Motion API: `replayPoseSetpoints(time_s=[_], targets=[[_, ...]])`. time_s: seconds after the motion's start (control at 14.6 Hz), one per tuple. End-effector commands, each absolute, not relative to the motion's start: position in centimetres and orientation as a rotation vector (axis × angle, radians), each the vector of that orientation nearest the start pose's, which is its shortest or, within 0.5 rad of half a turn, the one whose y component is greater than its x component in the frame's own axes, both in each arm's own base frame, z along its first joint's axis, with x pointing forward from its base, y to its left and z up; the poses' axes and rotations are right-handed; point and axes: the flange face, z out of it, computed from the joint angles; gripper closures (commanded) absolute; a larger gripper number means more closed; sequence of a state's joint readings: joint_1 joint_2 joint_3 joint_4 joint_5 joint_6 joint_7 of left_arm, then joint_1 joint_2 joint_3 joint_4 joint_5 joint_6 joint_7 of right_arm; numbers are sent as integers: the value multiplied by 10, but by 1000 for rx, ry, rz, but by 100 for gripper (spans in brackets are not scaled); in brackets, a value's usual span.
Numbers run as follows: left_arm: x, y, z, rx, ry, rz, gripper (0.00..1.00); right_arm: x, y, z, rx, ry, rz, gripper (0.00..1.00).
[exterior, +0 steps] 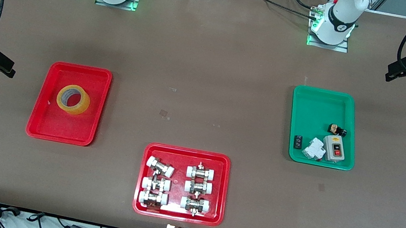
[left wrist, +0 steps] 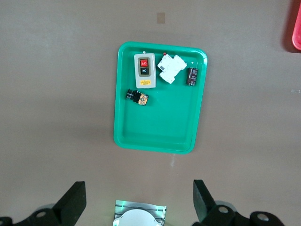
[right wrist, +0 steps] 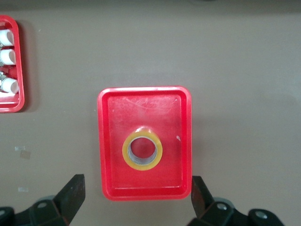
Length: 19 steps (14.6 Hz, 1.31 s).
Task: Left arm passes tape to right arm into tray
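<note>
The tape (exterior: 73, 99), a yellowish roll, lies flat in the plain red tray (exterior: 45, 126) toward the right arm's end of the table. It also shows in the right wrist view (right wrist: 142, 151), inside the tray (right wrist: 112, 183). My right gripper (right wrist: 137, 181) is open and empty, held high over the tray's edge; in the front view it (exterior: 7, 69) hangs beside the tray. My left gripper (left wrist: 138, 188) is open and empty, high over the table by the left arm's base; the front view shows it (exterior: 391, 74) at the left arm's end.
A green tray (exterior: 313, 107) with a switch box (exterior: 334, 148) and small electrical parts sits toward the left arm's end, also in the left wrist view (left wrist: 155, 132). A red tray (exterior: 184, 154) with several metal fittings lies nearest the front camera.
</note>
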<state>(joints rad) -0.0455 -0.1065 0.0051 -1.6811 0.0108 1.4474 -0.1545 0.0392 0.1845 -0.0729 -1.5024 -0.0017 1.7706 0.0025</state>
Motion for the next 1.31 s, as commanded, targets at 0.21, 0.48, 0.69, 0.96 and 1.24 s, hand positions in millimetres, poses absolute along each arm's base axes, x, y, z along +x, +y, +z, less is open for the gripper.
replayPoseSetpoints(time_s=[0.21, 0.48, 0.69, 0.96, 1.24], targets=[[512, -21, 625, -3107, -194, 186, 0, 562, -21, 555, -3160, 45, -36, 0], [512, -21, 625, -3106, -197, 186, 0, 570, -19, 558, -3159, 41, -53, 0], [511, -21, 625, -3106, -197, 188, 0, 572, -15, 569, -3159, 32, -77, 0], [511, -21, 625, -3106, -197, 188, 0, 572, -11, 570, -3159, 15, -75, 0], [511, -21, 625, -3106, -197, 188, 0, 570, -17, 569, -3157, 37, -55, 0]])
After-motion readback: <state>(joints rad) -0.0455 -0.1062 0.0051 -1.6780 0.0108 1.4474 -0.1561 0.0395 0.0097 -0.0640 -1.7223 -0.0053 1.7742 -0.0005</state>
